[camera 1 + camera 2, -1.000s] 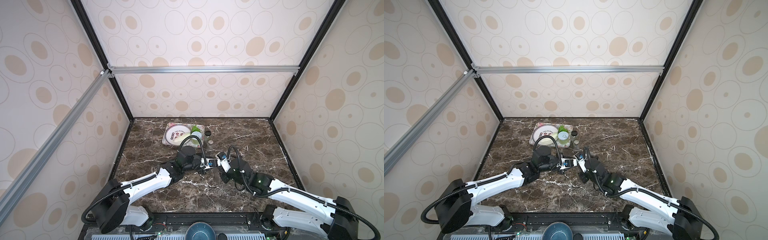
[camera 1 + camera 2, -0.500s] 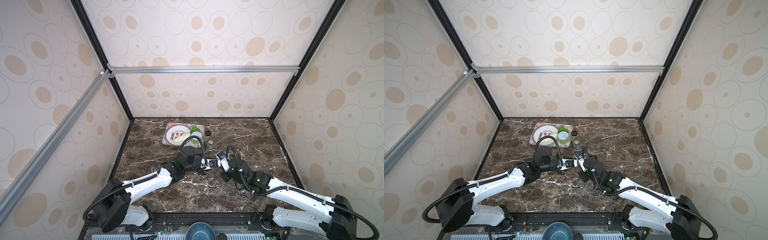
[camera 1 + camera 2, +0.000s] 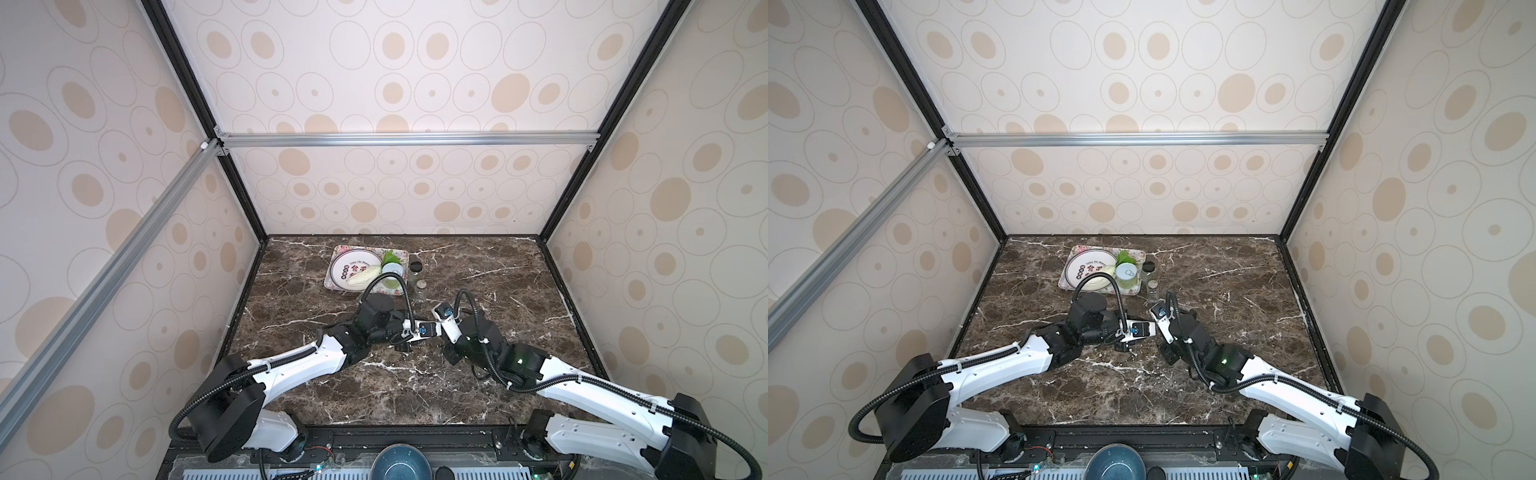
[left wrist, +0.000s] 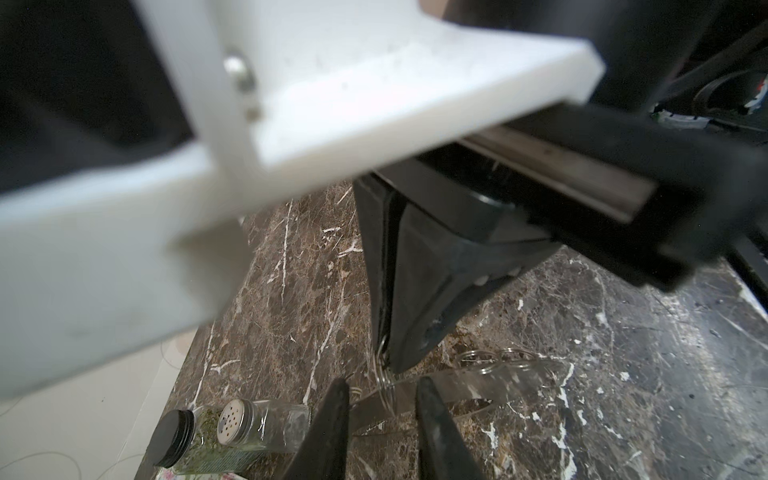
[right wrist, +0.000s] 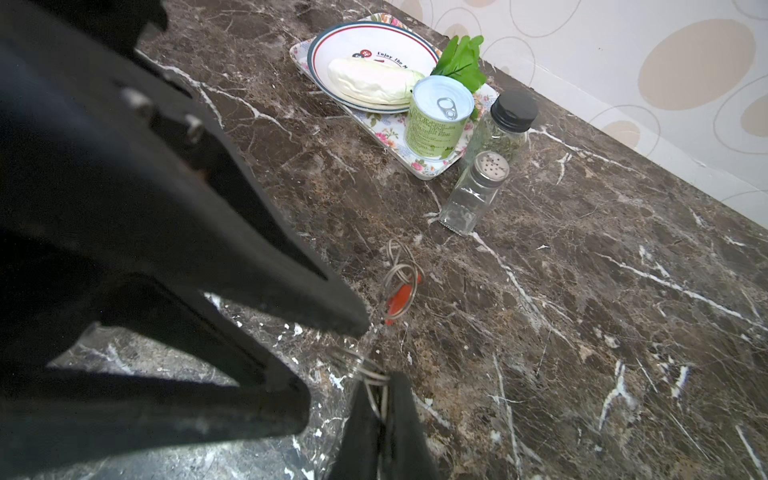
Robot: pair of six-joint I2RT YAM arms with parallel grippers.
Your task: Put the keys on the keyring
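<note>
My right gripper (image 5: 380, 382) is shut on the keyring (image 5: 372, 372), a small coil of silver wire that sticks out past its tips. In the left wrist view that wire (image 4: 383, 368) shows at the right gripper's point. Of the keys, a red-orange one (image 5: 398, 297) is up off the marble with a wire loop round it, at my left gripper's fingertips. My left gripper (image 4: 380, 384) has its fingers partly apart. A shiny, glass-like flat strip (image 4: 490, 380) crosses under the gap and passes behind one finger; whether it is gripped does not show. In both top views the grippers (image 3: 402, 345) (image 3: 450, 355) meet mid-table.
At the back stands a floral tray (image 5: 395, 141) with a plate (image 5: 332, 45), a cabbage (image 5: 374, 81) and a green can (image 5: 438, 120). Beside it stand a black-lidded herb jar (image 5: 507, 124) and a glass shaker (image 5: 473, 195). A blue bowl (image 3: 399, 461) sits below the front edge.
The right arm has crept slightly to the left. Both grips look the same.
</note>
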